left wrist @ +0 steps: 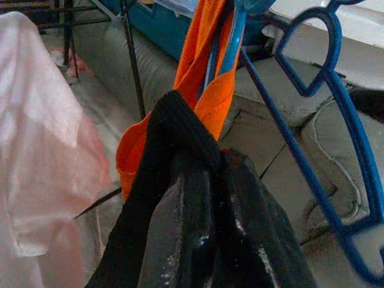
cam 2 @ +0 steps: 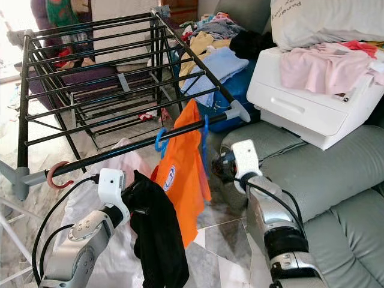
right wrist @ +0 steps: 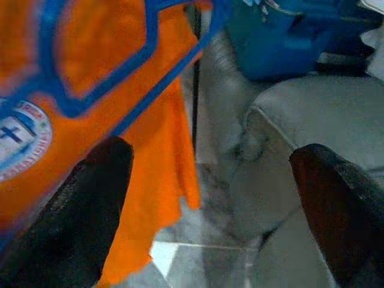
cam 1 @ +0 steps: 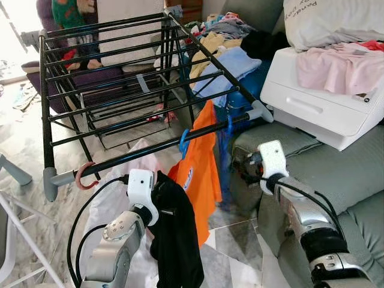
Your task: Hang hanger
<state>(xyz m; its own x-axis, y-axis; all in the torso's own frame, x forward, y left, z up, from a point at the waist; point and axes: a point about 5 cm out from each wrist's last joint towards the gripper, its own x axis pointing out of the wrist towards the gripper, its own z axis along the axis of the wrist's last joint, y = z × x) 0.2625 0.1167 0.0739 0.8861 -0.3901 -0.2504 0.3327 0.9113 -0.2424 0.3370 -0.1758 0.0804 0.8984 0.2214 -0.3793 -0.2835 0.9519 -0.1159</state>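
A black drying rack point(cam 1: 120, 90) is standing before a grey sofa point(cam 1: 354, 180). An orange shirt point(cam 1: 201, 162) is hanging from the rack's front bar on a blue hanger point(cam 1: 183, 143), whose hook is sitting over the bar; the shirt is covering most of its frame. A pink hanger point(cam 1: 84, 177) is hooking the same bar near its left end, carrying a pale pink garment point(cam 2: 114, 180).

The left end effector point(cam 1: 161, 201) is sitting low beside the orange shirt, its fingers clamped on a black garment point(cam 1: 177, 240) that is draping over them and hiding their tips. The right end effector point(right wrist: 210, 198) is spreading wide with nothing between its fingers point(right wrist: 78, 222), just beside the shirt; that view is blurring the hanger's outline.
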